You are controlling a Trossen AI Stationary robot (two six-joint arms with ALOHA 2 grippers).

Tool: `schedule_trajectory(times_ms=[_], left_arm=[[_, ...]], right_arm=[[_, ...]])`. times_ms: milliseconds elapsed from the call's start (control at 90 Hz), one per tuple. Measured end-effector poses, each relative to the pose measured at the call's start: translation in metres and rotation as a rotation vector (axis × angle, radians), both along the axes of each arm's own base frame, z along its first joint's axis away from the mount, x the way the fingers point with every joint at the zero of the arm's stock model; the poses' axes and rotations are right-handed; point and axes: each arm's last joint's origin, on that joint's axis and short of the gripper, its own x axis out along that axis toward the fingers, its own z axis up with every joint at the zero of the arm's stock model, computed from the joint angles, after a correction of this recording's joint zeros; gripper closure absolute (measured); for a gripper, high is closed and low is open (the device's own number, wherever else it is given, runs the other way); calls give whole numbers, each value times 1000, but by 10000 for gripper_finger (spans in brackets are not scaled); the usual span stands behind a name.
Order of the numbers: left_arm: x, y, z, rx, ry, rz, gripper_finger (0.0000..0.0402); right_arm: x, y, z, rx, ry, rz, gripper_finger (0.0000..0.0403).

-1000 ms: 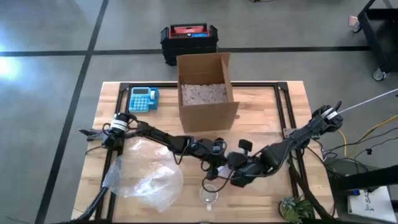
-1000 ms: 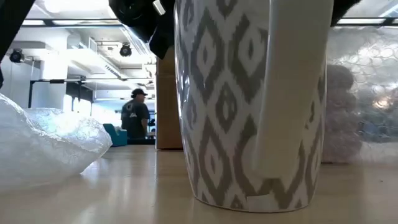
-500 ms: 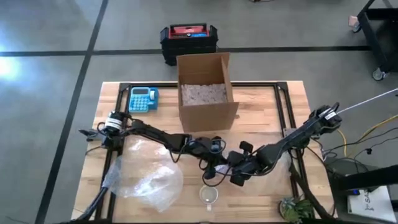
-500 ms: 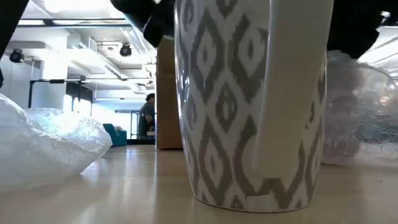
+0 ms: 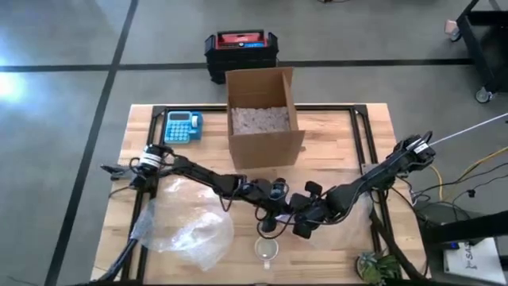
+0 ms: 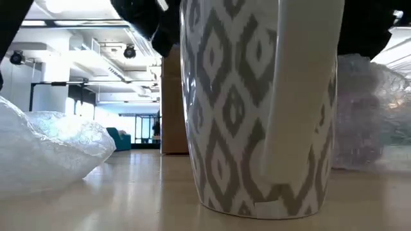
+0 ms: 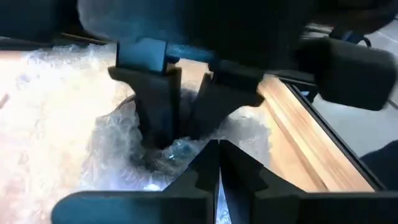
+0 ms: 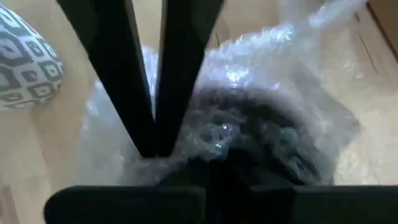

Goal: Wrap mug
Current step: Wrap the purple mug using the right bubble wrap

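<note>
A white mug point(image 5: 268, 249) with a grey diamond pattern stands upright on the wooden table near its front edge; it fills the low view point(image 6: 257, 109). Just behind it my left gripper point(image 5: 274, 216) and my right gripper point(image 5: 295, 225) meet tip to tip, both shut on a crumpled piece of bubble wrap point(image 7: 124, 143) that lies on the table to the mug's right point(image 6: 369, 115). A larger sheet of bubble wrap point(image 5: 182, 226) rests on the table at the left. My left gripper pinches a bunched fold of the bubble wrap point(image 8: 168, 158) between its two fingers point(image 8: 124, 93), slanting down from the table's left. The wrap lies slack on the table below. My right gripper pinches the same bunched part point(image 7: 171, 149) between its fingers point(image 7: 155, 106), coming from the right, close against the left gripper's tips.
An open cardboard box point(image 5: 262, 119) with packing fill stands at the table's far middle, a blue calculator point(image 5: 182, 125) to its left. A red and black case point(image 5: 240, 49) sits on the floor beyond. A small plant point(image 5: 377, 266) is at the front right corner.
The bubble wrap behind the mug's right side has sunk lower in the low view. Both grippers have stayed shut and close together behind the mug, shifting a little toward the table's left.
</note>
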Motion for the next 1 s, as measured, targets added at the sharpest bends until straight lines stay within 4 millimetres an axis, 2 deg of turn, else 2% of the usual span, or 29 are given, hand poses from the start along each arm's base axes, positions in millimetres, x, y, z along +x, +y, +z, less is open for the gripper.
schedule_trajectory(times_ms=[122,344,456,644,867,1000], left_arm=[[1,0,-8,2,30,1,402],[0,2,-4,9,21,12,402],[0,2,-4,9,22,11,402],[0,2,-4,8,22,11,402],[-2,2,2,7,14,14,402],[-3,2,5,7,9,16,402]], right_arm=[[4,2,19,-3,14,4,403],[4,2,68,-47,69,9,403],[-1,-3,75,-102,91,-4,403],[-1,-2,55,-70,100,-3,403],[-4,-5,-1,-12,117,-3,403],[-1,-7,-18,19,94,-13,403]])
